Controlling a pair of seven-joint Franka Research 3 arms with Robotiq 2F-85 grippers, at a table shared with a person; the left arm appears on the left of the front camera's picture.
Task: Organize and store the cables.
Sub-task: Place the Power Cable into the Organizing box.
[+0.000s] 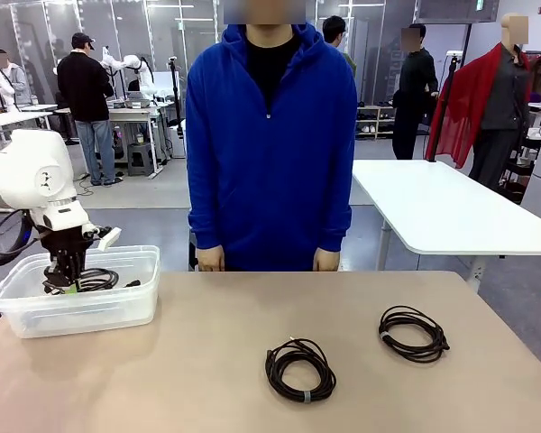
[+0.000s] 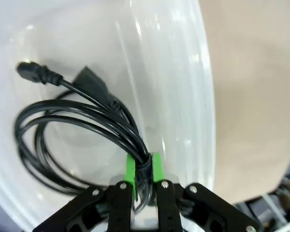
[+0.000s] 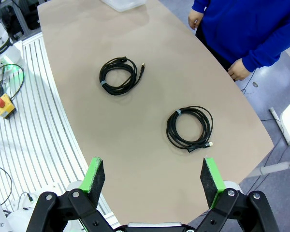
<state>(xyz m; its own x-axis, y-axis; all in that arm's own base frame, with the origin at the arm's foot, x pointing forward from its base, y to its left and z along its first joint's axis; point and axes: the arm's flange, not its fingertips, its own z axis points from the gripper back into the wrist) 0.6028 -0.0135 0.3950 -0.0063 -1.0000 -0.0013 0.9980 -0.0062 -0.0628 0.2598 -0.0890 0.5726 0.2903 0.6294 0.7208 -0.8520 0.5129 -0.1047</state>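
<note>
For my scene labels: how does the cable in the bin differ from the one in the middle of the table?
The bin cable lies in the clear bin; the middle cable lies on the bare table. The left gripper pinches the bin cable; nothing touches the middle cable. The bin cable has bulky plugs; the middle cable's plug is slim. Both are black coils.

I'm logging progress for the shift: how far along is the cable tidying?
Done: a first cable is down in the bin. In hand: the left pincer grips it, not yet released. Left: the middle cable and right cable lie untouched on the table; the right pincer hangs open off to their right.
</note>
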